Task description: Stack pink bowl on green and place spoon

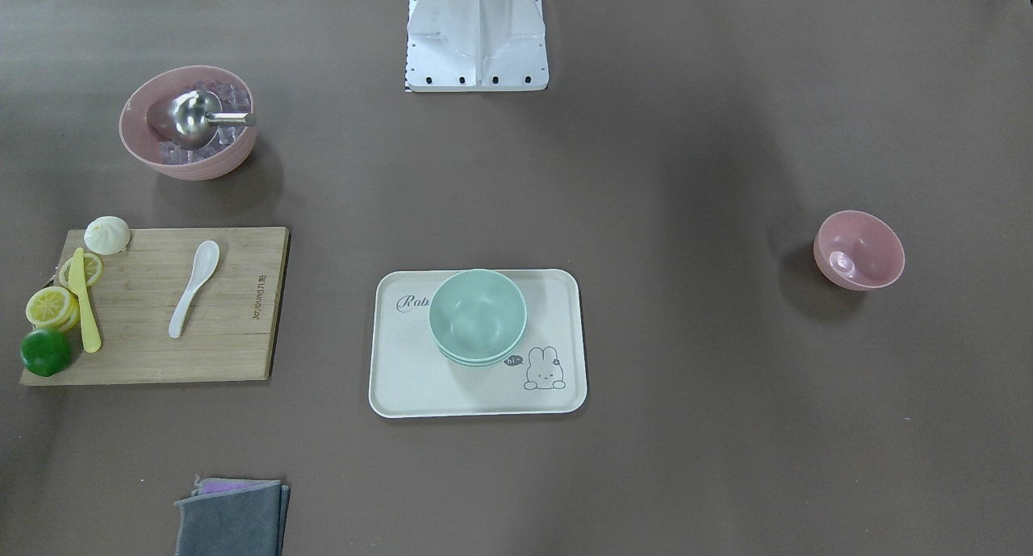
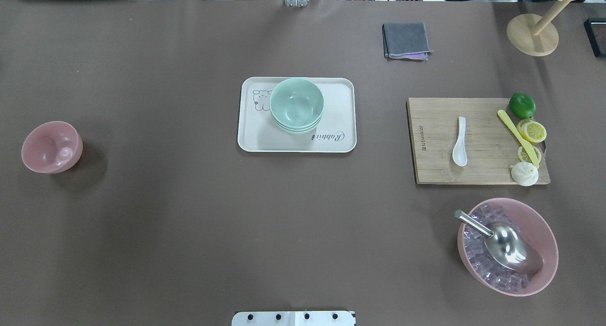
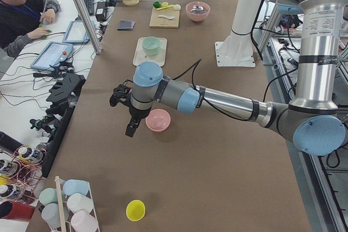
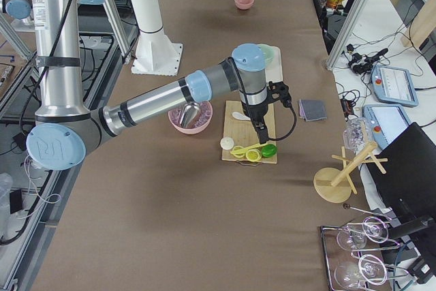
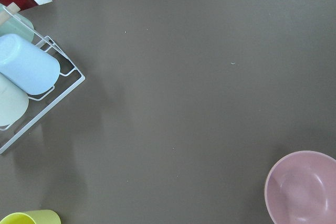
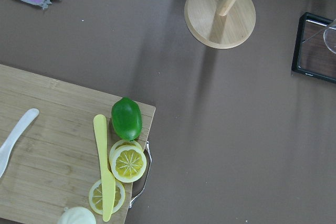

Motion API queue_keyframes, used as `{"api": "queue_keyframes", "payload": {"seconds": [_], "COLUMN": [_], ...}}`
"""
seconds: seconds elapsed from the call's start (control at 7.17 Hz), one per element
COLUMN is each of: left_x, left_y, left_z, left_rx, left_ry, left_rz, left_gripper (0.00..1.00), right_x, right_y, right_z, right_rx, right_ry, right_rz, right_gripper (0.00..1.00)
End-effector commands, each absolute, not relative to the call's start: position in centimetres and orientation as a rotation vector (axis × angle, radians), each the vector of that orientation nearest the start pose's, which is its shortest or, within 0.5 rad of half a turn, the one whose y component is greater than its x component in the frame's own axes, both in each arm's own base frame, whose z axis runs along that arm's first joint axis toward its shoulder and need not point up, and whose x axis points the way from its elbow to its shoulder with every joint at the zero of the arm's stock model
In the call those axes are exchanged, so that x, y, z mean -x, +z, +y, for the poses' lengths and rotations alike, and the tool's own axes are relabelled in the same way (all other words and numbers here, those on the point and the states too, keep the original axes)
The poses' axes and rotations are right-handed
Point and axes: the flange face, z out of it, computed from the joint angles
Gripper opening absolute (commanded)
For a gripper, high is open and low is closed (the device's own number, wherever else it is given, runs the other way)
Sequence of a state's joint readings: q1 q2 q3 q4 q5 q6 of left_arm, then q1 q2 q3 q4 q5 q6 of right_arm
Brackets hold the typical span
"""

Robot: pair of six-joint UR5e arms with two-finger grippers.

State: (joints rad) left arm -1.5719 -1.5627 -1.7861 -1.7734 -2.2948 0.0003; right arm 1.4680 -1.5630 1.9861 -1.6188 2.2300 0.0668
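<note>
Pink bowl [image 2: 51,146], the small one, sits upright and empty on bare table at the robot's far left. It is well apart from the green bowl stack [image 2: 297,103] on the tray [image 2: 251,136] at centre. Left gripper [image 3: 131,127] hangs high above and off to one side of the pink bowl, not touching. It shows only in a side view, so I cannot tell how its jaws stand. Right gripper [image 4: 261,135] is over the cutting board [image 2: 435,170] near the white spoon [image 2: 460,141]; its jaws are likewise unclear. The step looks like the bowl pick. Straddle one rim wall, pinch, lift level, then lower squarely into the green stack. Don't mistake the big pink bowl [image 2: 544,231] of ice for the target.
</note>
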Motion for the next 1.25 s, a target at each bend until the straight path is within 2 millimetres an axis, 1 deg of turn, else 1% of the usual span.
{"api": "queue_keyframes", "payload": {"seconds": [0.0,0.14,0.28,0.42,0.56,0.7,0.84,0.98,1.12], "left_x": [6.7,5.7,3.1,1.4,-0.7,-3.3,-6.0,-8.3,-10.7], "left_y": [55.3,55.0,55.8,58.3,59.4,59.5,59.6,60.8,62.2], "left_z": [-50.6,-51.4,-51.7,-51.8,-51.8,-51.8,-51.6,-51.3,-50.8], "left_rx": [-0.523,-0.532,-0.496,-0.436,-0.390,-0.343,-0.308,-0.294,-0.296], "left_ry": [0.189,0.202,0.240,0.232,0.228,0.201,0.178,0.166,0.159], "left_rz": [0.706,0.705,0.720,0.737,0.757,0.775,0.799,0.822,0.853], "left_gripper": [0.99,0.98,0.98,0.98,0.99,0.98,0.98,0.98,0.98], "right_x": [-2.0,-0.5,2.7,4.3,6.2,8.2,9.4,10.6,10.7], "right_y": [46.4,46.7,47.0,47.8,47.9,47.6,47.7,47.5,47.5], "right_z": [-48.7,-48.8,-49.1,-49.5,-49.4,-49.3,-49.3,-49.1,-49.0], "right_rx": [-0.300,-0.282,-0.254,-0.222,-0.190,-0.180,-0.188,-0.178,-0.176], "right_ry": [-0.154,-0.182,-0.239,-0.252,-0.236,-0.226,-0.207,-0.178,-0.174], "right_rz": [-0.684,-0.685,-0.694,-0.700,-0.708,-0.714,-0.730,-0.742,-0.743], "right_gripper": [1.00,1.00,1.00,1.00,1.00,1.00,1.00,1.00,1.00]}}
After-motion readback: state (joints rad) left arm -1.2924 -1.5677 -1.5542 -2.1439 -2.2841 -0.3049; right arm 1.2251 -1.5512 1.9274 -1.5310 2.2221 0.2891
